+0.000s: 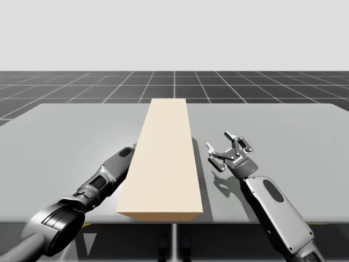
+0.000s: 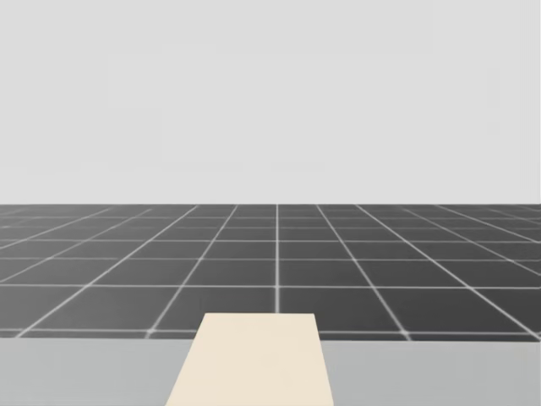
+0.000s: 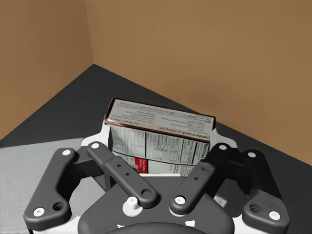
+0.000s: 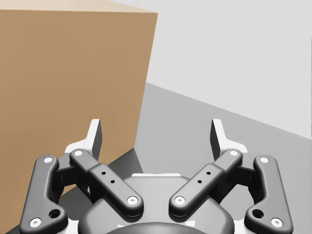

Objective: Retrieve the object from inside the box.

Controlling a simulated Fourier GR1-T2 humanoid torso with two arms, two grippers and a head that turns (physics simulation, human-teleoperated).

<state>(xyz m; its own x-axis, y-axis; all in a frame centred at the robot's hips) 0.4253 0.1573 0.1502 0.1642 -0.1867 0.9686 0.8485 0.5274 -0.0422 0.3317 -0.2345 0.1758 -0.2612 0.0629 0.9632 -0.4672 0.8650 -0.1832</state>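
Where the table [image 1: 65,136] bears the long box [image 1: 166,158], my left arm [image 1: 103,183] enters its side; the right gripper [image 1: 226,144] hangs spread beside it. The left wrist view adds the inside: left gripper [image 3: 162,146] clamped on the carton [image 3: 161,124]. Grasp looks made; next, draw straight out, clear of the walls.

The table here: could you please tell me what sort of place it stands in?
Probably a simulated tabletop test scene: a bare grey table, a dark grid floor running to a blank horizon, and a plain tan box holding a small printed carton.
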